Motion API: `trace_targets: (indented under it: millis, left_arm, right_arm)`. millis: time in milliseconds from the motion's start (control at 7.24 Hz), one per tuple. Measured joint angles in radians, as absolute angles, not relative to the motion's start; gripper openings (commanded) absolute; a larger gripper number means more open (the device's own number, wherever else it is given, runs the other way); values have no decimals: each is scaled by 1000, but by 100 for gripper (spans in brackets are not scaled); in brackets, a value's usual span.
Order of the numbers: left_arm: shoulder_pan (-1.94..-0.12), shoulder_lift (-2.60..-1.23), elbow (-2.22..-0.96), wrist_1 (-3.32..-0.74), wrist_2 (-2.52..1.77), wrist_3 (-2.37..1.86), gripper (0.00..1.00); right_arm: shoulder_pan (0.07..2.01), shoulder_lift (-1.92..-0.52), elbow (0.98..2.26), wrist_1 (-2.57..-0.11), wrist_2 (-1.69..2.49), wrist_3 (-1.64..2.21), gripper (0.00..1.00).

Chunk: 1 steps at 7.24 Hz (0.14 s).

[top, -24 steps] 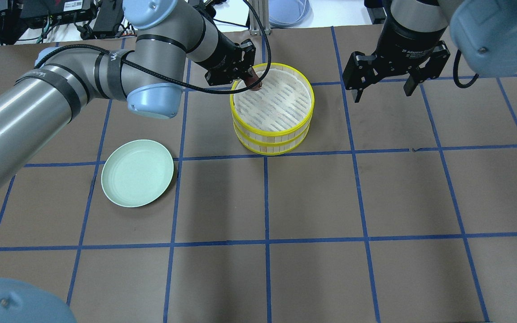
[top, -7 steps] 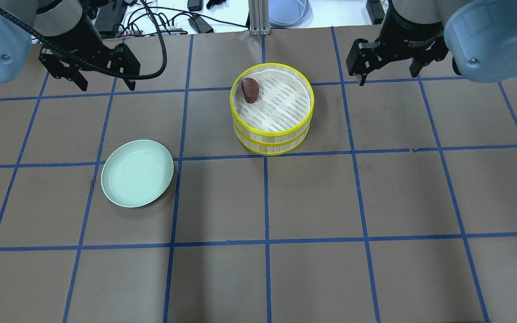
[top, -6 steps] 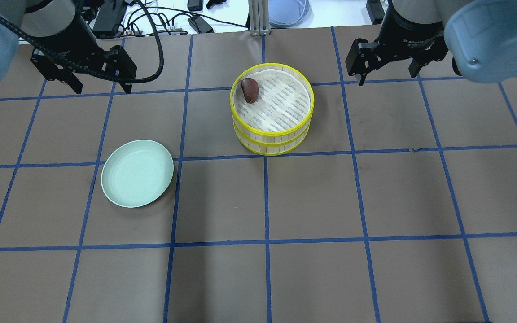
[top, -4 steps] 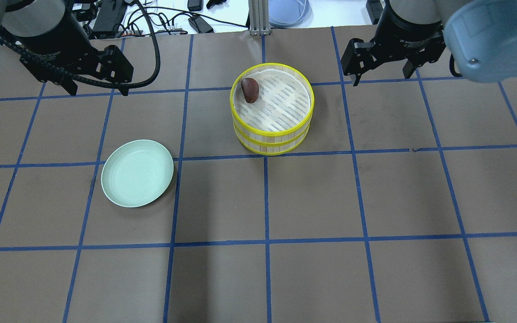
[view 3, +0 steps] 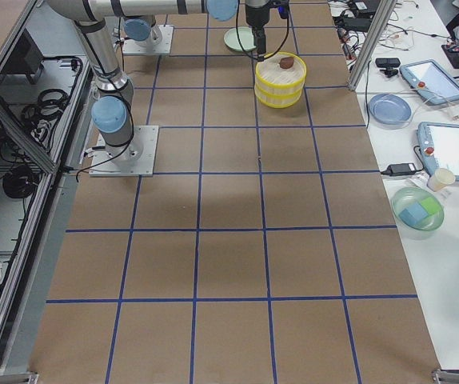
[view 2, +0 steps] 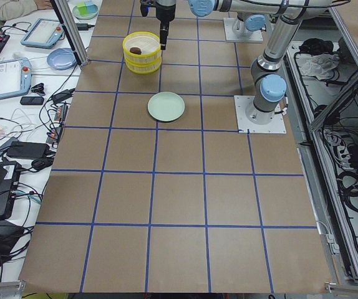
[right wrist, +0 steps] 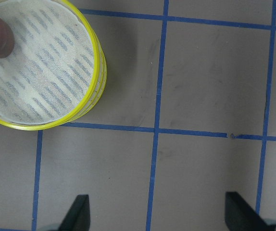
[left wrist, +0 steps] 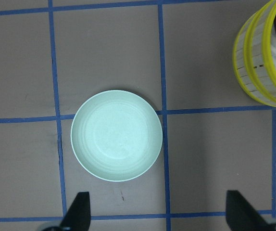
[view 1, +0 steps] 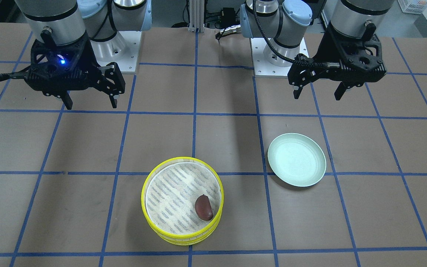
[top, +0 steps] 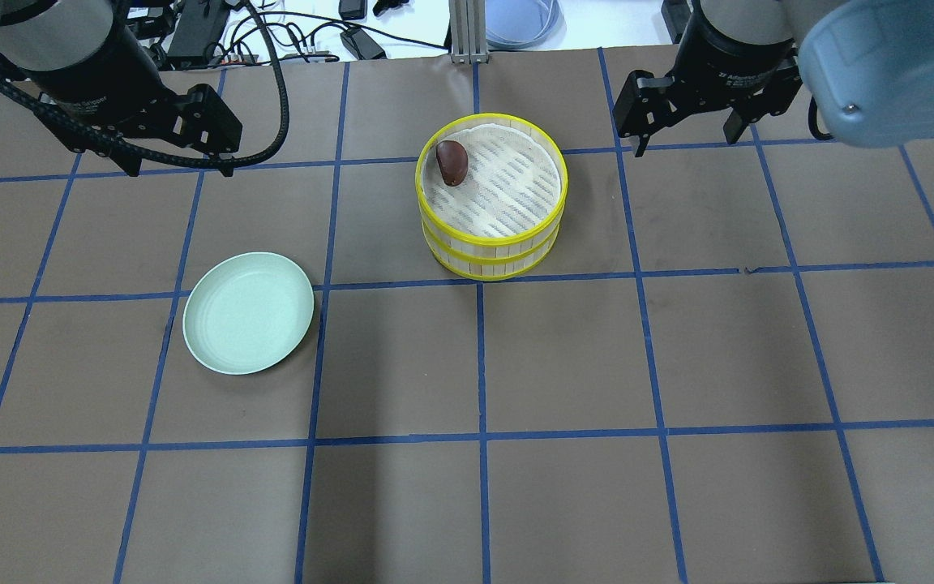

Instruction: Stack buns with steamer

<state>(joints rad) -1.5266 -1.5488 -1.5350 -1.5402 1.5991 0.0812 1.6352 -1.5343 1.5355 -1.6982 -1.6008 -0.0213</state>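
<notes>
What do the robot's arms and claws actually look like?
Both arms are silver-grey tubes with pale blue caps at the joints. Each ends in a black two-finger gripper: the left gripper and the right gripper. A black cable runs along the left arm; a blue light glows on the right gripper.

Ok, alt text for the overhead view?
A brown bun lies in the upper of two stacked yellow-rimmed steamer trays, upper centre. A green plate sits to their lower left; left tool and right tool hang open up top.
</notes>
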Motion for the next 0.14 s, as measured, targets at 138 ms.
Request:
trace_targets:
  millis: [138]
  left_arm:
    - [-1526, -1549, -1535, -1540, 1599, 82, 100]
  right_arm:
    - [1635, -1534, 1535, -1698, -1601, -21, 100]
